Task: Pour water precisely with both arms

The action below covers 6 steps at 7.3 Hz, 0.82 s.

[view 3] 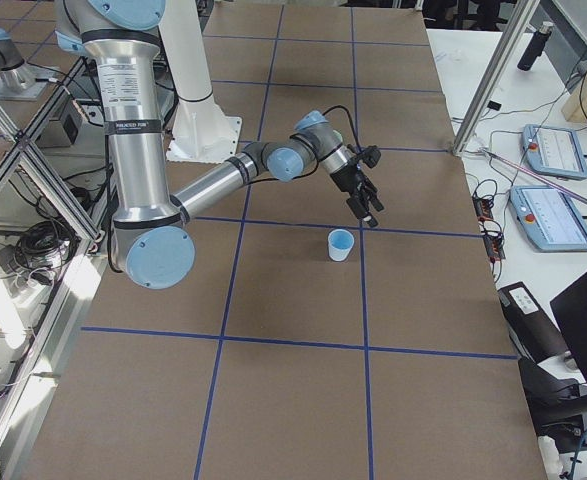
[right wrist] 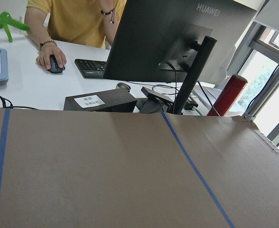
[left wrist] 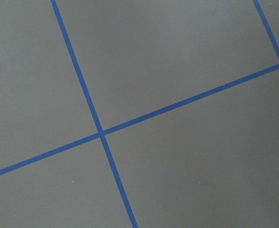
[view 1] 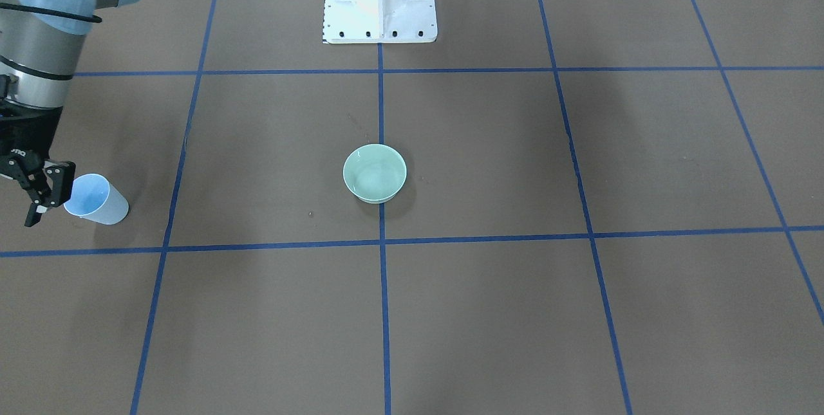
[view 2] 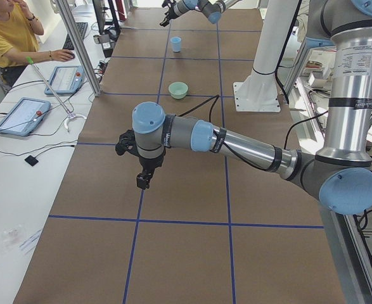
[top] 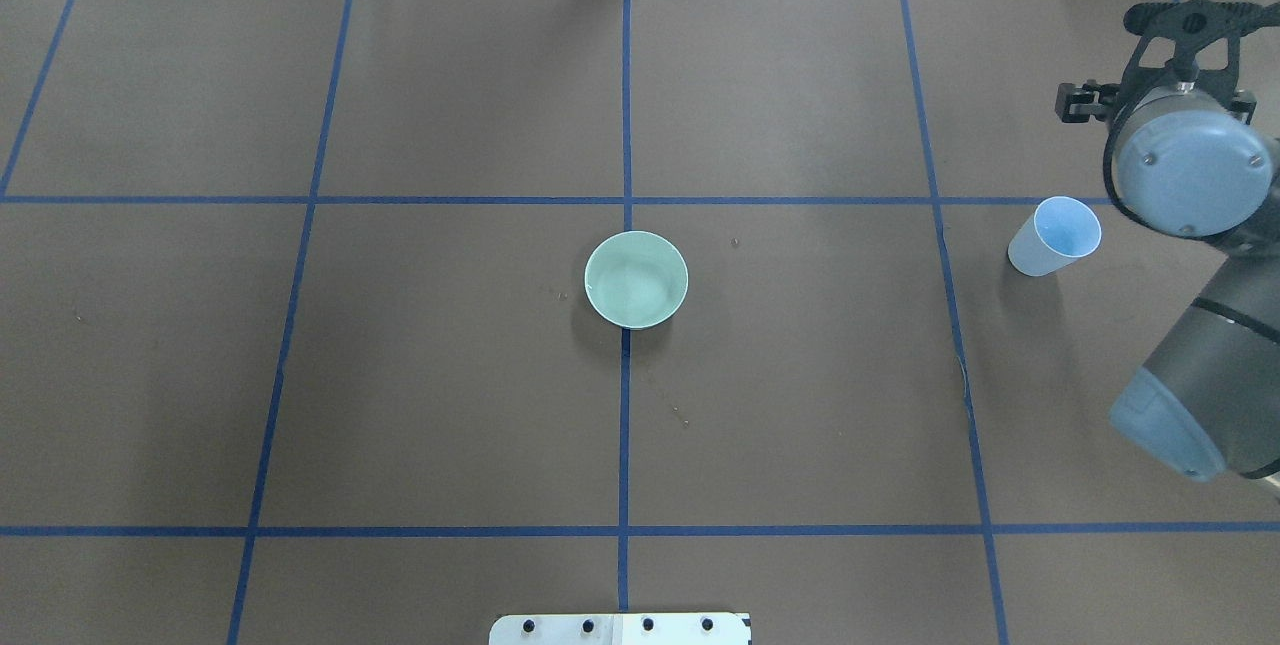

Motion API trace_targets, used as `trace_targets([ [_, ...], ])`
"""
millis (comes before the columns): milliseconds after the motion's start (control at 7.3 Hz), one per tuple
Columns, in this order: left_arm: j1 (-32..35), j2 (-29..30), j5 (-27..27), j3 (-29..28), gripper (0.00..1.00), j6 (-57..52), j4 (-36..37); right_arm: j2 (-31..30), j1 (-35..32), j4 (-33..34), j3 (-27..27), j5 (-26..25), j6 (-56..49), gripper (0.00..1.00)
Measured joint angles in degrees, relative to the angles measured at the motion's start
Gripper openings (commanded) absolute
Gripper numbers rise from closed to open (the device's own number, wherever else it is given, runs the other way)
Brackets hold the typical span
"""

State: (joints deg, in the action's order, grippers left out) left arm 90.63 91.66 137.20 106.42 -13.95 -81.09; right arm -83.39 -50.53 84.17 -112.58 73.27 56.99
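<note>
There's the right gripper [view 1: 44,199] hovering spread and empty just beside the upright blue cup [view 1: 96,199], the far-off left gripper [view 2: 143,181] impossible to read, the water perhaps that faint glint in the mid-table green bowl [top: 636,280], so this looks like the grasp step, calling for a level, centred close.

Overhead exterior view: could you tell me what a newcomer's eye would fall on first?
A pale green bowl sits at the table's centre, on a blue tape line. A light-blue cup stands upright to the robot's right, with the right end effector open beside it, not holding it.
</note>
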Motion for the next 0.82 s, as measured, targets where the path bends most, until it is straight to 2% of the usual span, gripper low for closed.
trace_targets([
  [274, -0.1, 0.4, -0.1, 2.4, 1.00, 6.7, -0.2, 0.1, -12.1, -0.5, 0.1, 17.3, -17.4, 0.99],
  [548, -0.7, 1.4, -0.2, 3.8, 1.00, 13.0, -0.3, 0.1, -24.4, -0.3, 3.1, 33.9, -34.6, 0.99],
  [821, -3.6, 3.6, -0.4, 4.9, 1.00, 20.3, -0.5, 0.0, -33.6, 1.0, 7.5, 45.0, -52.1, 0.99],
])
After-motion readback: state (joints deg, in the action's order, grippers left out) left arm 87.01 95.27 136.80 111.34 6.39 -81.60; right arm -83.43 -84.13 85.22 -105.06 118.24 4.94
